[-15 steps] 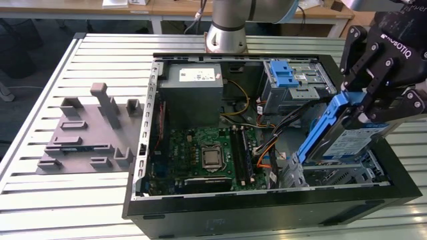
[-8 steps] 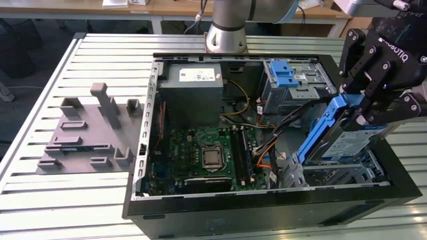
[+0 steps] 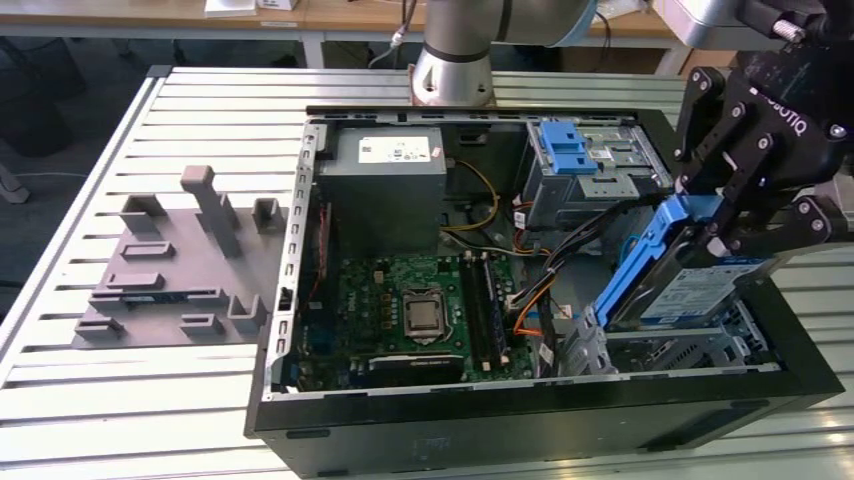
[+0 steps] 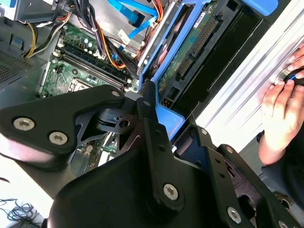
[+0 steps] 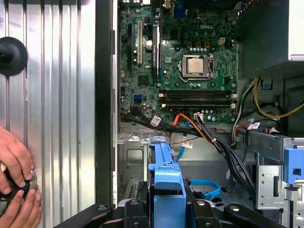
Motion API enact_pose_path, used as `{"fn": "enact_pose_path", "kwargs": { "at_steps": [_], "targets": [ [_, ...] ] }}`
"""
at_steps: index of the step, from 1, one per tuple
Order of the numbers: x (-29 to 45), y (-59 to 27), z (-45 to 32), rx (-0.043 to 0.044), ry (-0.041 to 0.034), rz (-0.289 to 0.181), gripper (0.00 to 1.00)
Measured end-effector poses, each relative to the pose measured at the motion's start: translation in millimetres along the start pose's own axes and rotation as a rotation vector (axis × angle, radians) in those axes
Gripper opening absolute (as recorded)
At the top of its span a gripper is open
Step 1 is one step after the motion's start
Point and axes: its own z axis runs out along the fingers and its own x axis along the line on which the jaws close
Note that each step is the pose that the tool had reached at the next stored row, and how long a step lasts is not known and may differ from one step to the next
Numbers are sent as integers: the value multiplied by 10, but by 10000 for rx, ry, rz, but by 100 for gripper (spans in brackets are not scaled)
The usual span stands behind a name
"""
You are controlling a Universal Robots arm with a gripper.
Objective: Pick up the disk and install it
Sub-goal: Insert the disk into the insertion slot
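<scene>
Starting at the exterior view's left, a grey moulded fixture [image 3: 160, 270] is seen lying on a slatted metal table [image 3: 67, 400], well apart from the work. Beside it, in the middle, an open black computer case [image 3: 534, 425] is laid on its side, with a green motherboard [image 3: 414, 300] exposed on its floor and a grey power supply box [image 3: 387, 175] set at the far end. Further toward the exterior view's right, a ridged blue latch [image 3: 574, 150] is mounted on a metal drive cage [image 3: 627, 185] at the far corner of the case. At the right edge, the black gripper [image 3: 727, 238] is clenched on the disk [image 3: 687, 290], which is grasped by the upper end of its blue bracket [image 3: 638, 262]. The disk is held tilted, not flat. Its long axis is slanted from the gripper down toward the exterior view's left. Its lower end is carried just above, or perhaps just inside, the metal bay [image 3: 667, 350] at the near right corner of the case; contact there cannot be judged. The bay is thus placed directly beneath the held disk, along the line of the slant. In the second wrist view, the disk's green circuit-board face is shown within the bracket, and a person's hand [image 4: 280, 104] is rested on the table outside the case. The task is judged to be at the installing stage, with the disk lifted but not yet seated.
</scene>
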Motion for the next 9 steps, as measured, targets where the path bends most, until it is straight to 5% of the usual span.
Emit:
{"fn": "enact_pose_path", "kwargs": {
  "at_steps": [9],
  "targets": [
    [0, 0, 38, -6, 0, 0, 36]
  ]
}}
